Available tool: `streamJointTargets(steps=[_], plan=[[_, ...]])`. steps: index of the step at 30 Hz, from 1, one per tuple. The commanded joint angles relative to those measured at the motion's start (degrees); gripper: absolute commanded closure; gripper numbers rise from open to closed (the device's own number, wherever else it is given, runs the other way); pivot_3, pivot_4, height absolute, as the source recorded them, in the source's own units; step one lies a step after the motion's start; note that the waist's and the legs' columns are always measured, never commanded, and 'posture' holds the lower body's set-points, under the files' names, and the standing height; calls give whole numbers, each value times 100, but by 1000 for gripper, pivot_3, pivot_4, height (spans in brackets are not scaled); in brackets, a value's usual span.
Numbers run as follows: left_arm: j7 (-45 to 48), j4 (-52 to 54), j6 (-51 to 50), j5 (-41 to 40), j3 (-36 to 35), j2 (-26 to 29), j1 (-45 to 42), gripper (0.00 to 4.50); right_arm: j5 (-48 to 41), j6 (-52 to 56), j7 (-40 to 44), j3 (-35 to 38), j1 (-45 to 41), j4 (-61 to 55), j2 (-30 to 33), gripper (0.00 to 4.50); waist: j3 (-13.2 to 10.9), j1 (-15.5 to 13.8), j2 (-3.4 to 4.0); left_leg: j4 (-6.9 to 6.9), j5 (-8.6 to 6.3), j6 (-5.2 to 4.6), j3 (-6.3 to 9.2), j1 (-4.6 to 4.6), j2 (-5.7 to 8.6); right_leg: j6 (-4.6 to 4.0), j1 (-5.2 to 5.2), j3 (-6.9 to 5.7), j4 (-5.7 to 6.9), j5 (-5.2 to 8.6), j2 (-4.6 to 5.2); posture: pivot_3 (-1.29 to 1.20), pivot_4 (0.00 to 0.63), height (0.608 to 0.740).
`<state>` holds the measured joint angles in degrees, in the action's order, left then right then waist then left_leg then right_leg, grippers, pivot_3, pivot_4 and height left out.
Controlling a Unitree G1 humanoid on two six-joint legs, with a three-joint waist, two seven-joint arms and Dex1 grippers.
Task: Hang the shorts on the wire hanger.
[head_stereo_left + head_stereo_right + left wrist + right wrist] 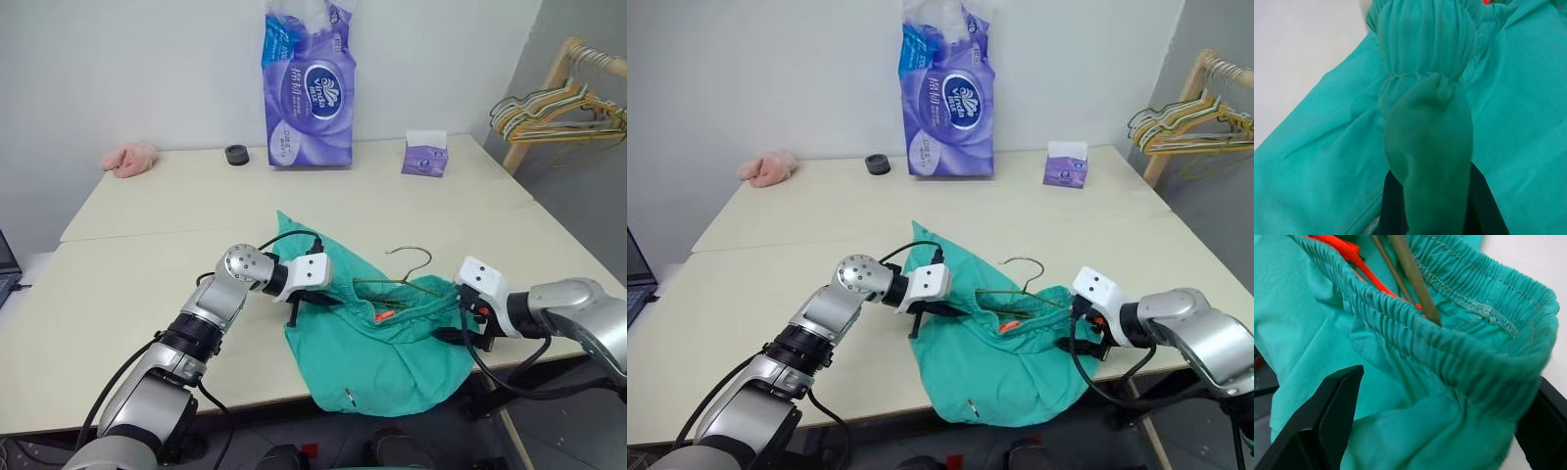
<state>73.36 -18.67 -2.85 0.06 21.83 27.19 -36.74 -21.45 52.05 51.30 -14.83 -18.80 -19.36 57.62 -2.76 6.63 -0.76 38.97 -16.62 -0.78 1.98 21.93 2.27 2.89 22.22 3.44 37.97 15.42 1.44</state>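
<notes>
Right now, at the table's (118, 294) near edge, the left gripper (294, 305) pinches the shorts (377, 357) while the right gripper (1440, 431) stands spread around their waistband, wire hanger (407, 279) tucked inside, so closing looks next.
</notes>
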Motion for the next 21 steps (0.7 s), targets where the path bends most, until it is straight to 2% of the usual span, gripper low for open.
streamJointTargets(steps=[1, 4, 13, 21], plan=[[54, 329, -116, -318, -285, 16, -100, 4500, 282, -324, 205, -208, -284, 226, -93, 413, 0, -2, 0, 0, 0, 0, 0, 0, 0, 0, 0, 0, 0, 0, 0, -193, 36, 740], [82, 343, -122, -318, -287, 111, -64, 4500, 344, -392, 306, -227, -333, 207, -141, 1288, 0, -5, 0, 0, 0, 0, 1, 0, 0, 0, 1, 0, 1, 0, 0, -193, 36, 740], [196, 298, -61, -266, -197, 243, -60, 4500, 396, -324, 524, -57, -236, -177, 20, 4462, -1, -4, 1, 0, 0, 1, 3, 1, 0, 0, 2, -1, 1, 0, 1, -207, 40, 740], [157, 155, 134, -130, -134, 195, -122, 4500, 336, -123, 628, -11, -281, -615, 50, 4486, -1, -2, 4, 0, 0, 1, 4, 1, 0, 0, 2, -2, 0, 0, 1, -216, 39, 740]])
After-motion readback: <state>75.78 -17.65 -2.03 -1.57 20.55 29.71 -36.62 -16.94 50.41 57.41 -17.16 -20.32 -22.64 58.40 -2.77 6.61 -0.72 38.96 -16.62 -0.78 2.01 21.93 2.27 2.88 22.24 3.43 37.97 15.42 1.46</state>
